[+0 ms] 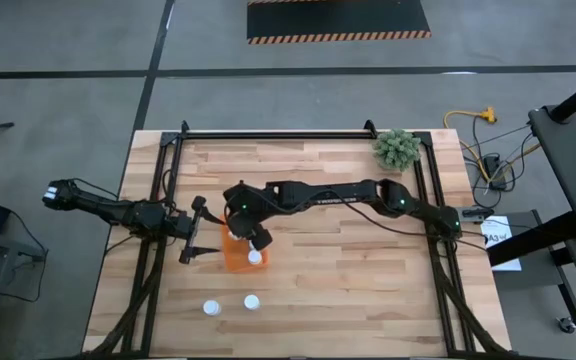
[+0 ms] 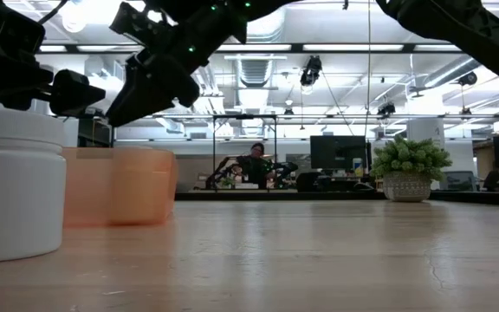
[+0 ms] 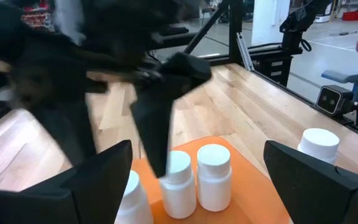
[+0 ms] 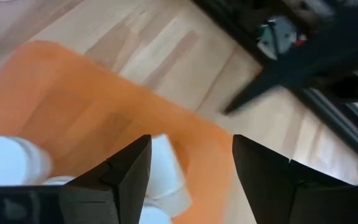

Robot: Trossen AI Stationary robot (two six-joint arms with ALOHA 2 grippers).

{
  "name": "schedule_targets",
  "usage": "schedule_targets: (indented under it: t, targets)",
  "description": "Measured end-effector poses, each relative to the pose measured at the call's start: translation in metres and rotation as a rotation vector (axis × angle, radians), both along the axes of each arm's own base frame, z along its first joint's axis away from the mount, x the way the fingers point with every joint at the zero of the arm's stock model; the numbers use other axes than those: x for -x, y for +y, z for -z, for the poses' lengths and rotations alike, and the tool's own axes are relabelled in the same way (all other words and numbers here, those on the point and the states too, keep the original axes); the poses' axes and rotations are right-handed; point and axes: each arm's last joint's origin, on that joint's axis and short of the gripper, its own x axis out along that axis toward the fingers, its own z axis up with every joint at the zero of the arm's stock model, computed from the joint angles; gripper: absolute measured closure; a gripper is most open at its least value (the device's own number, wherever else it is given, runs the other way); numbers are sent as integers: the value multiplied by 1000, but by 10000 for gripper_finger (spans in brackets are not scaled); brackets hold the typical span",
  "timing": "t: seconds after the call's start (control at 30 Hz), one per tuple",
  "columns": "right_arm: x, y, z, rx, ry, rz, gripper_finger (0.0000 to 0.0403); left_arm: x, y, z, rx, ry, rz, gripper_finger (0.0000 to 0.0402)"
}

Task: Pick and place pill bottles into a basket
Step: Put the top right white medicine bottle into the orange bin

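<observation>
Your basket sits at mid-table, a little left of centre, orange and low-walled. Bottles with white caps stand inside it: the left wrist view shows three packed together, and one cap shows at the basket's right edge from above. The exact count inside can't be told, since the right arm covers most of it.

Two more pill bottles stand on the bare wood nearer the table's front edge, side by side but apart; the other one is just to its left. In the low view one bottle looms in the foreground, with the basket behind it.

Your right gripper hangs directly over the basket. Its own camera shows both dark fingers spread, with a white bottle seen in the gap below them. The fingers aren't clamped on it, so call this one released, holding nothing.

Your left gripper waits just beside the basket's left wall, jaws spread wide, nothing between them. Its wrist view shows both fingers well apart, framing the basket.

Beyond that, the wooden table has a green fuzzy plant at its far right corner, well apart from everything. In the low view a person sits far off in the room behind.
</observation>
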Motion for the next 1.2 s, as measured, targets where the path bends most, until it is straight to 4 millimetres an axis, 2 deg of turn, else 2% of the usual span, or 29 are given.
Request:
schedule_targets:
  t: [0.33,0.63,0.87,1.2]
  targets:
    - [-9,1,35,24,80,-7,188,0,0,0,0,1,0,56]
    - [-8,1,37,26,95,-10,188,0,0,0,0,2,0,56]
    - [-7,1,33,14,103,3,188,0,0,0,-1,2,0,56]
    - [15,-7,1,-78,205,40,188,0,0,0,-1,2,0,56]
